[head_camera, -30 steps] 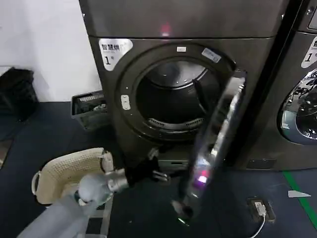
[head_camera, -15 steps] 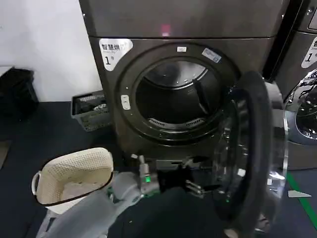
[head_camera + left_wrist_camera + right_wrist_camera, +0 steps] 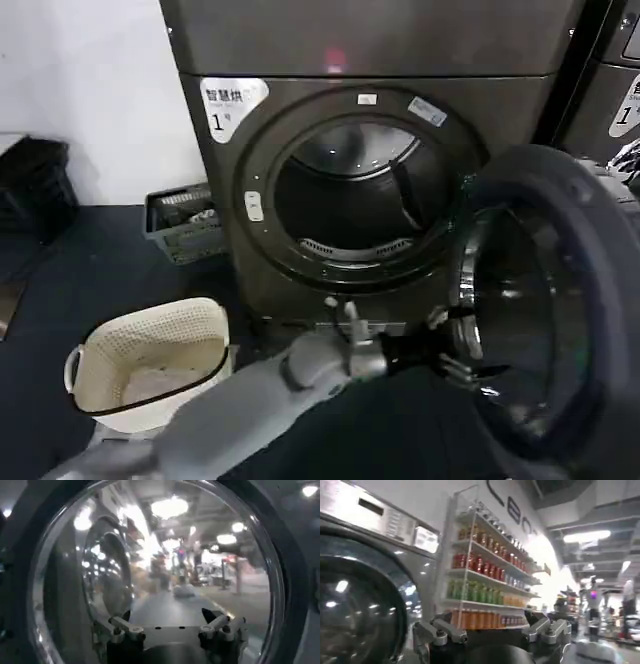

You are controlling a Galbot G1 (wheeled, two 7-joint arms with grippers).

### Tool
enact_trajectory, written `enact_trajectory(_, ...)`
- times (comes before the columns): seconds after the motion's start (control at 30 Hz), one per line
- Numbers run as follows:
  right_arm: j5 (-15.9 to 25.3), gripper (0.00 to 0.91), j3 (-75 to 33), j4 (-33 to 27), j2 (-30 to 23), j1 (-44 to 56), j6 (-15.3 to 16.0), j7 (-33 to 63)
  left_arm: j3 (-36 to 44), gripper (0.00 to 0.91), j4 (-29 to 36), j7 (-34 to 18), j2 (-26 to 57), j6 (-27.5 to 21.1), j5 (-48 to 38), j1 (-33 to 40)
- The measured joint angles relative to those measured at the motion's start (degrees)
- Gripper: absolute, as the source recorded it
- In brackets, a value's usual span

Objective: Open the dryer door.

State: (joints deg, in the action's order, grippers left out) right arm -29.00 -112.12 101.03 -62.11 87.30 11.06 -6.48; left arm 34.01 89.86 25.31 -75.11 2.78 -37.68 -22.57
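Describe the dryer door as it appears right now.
The dryer door is a large round door hanging wide open at the right of the dryer, its grey plastic inner face and dark glass bowl toward the camera. A shiny ring edges the glass. The left hand, fingers open, is at the door's lower inner rim; contact is unclear.

I'm in a laundry-shop mock-up: two stacked dryers side by side, laundry baskets, drinks shelves nearby.
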Motion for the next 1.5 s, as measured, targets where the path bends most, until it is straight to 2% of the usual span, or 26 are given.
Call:
enact_trajectory(0.37, 0.61, 0.907, -7.09, 0.48, 0.15, 2.65, 0.84, -0.02, 2.70, 0.907, -7.61, -1.70, -9.88, -0.91, -0.55, 3.20)
enact_trajectory(0.7, 0.46, 0.907, -8.89, 1.56, -0.06, 3.14, 0.74, -0.18, 5.53, 0.907, -14.37, -7.40, -17.11, 0.45, 3.38, 5.40)
enact_trajectory(1.0, 0.22, 0.907, -10.52, 0.22, 0.59, 4.18, 0.27, -0.45, 5.88, 0.907, -19.33, -13.85, -17.10, 2.48, 9.17, 6.51)
enact_trajectory(1.33, 0.18, 0.907, -10.47, -0.11, 1.19, 4.10, 0.16, -0.46, 4.24, 0.907, -25.34, -15.00, -17.09, 2.95, 9.15, 8.62)
enact_trajectory(1.5, 0.18, 0.907, -10.28, -0.29, 1.14, 4.10, -0.14, -0.60, 4.06, 0.907, -25.51, -14.93, -17.07, 2.95, 8.83, 8.44)
